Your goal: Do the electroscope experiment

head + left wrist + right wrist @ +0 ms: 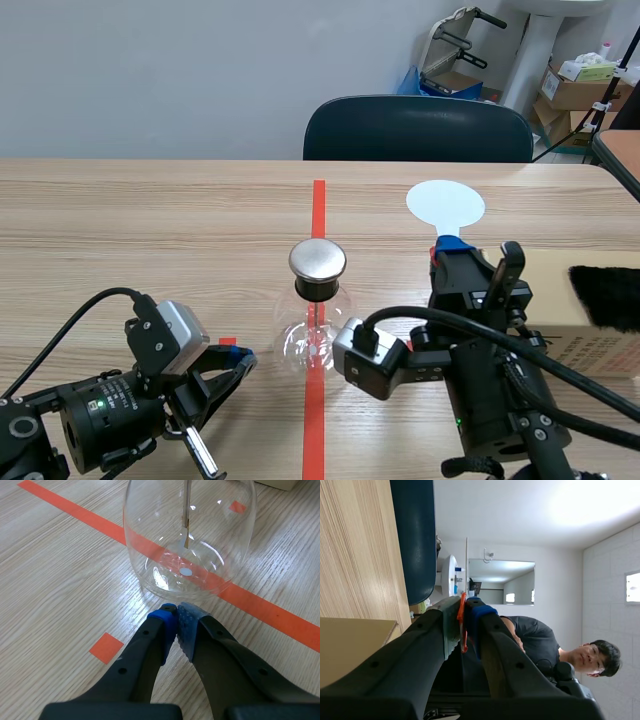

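Note:
The electroscope, a clear round glass flask [312, 338] with a metal cap [318, 260], stands on the orange-red line at the table's middle. In the left wrist view the flask [150, 555] is just ahead of my left gripper [176, 614], and a thin foil strip [186, 530] hangs inside it. The left gripper [240, 358] rests low beside the flask, shut on nothing. To the flask's right, my right gripper [450, 250] is shut on the orange handle [462, 622] of a paddle with a white round disc [446, 205], held raised.
A brown cardboard box [590, 330] with a black furry piece [605, 295] on it lies at the right. A dark chair [418, 130] stands beyond the table's far edge. A person in a dark shirt [540, 640] shows in the right wrist view.

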Controlling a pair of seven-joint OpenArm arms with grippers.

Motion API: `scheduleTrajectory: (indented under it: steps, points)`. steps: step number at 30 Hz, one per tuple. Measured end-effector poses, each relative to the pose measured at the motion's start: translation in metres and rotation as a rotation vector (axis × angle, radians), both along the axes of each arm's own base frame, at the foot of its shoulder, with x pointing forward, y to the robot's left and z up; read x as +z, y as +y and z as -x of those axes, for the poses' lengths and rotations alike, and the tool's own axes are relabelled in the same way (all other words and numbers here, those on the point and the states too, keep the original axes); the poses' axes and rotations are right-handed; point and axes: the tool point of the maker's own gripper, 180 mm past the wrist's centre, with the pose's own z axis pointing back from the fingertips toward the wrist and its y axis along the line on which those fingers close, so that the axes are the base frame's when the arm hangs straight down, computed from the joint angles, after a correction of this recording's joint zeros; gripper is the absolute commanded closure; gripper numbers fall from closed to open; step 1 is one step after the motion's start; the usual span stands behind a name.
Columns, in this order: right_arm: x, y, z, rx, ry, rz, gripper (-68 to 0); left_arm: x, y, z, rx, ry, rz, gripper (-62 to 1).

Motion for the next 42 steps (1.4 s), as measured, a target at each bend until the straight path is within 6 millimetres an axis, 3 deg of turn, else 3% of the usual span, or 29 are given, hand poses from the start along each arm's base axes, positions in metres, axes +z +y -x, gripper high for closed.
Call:
scheduleTrajectory:
  steps: [42]
  points:
    - [-0.0003,0.004,0.0007,0.022,0.001,0.002,-1.1,0.0001,0.0,0.0,0.0,0.0,0.001,-2.7]
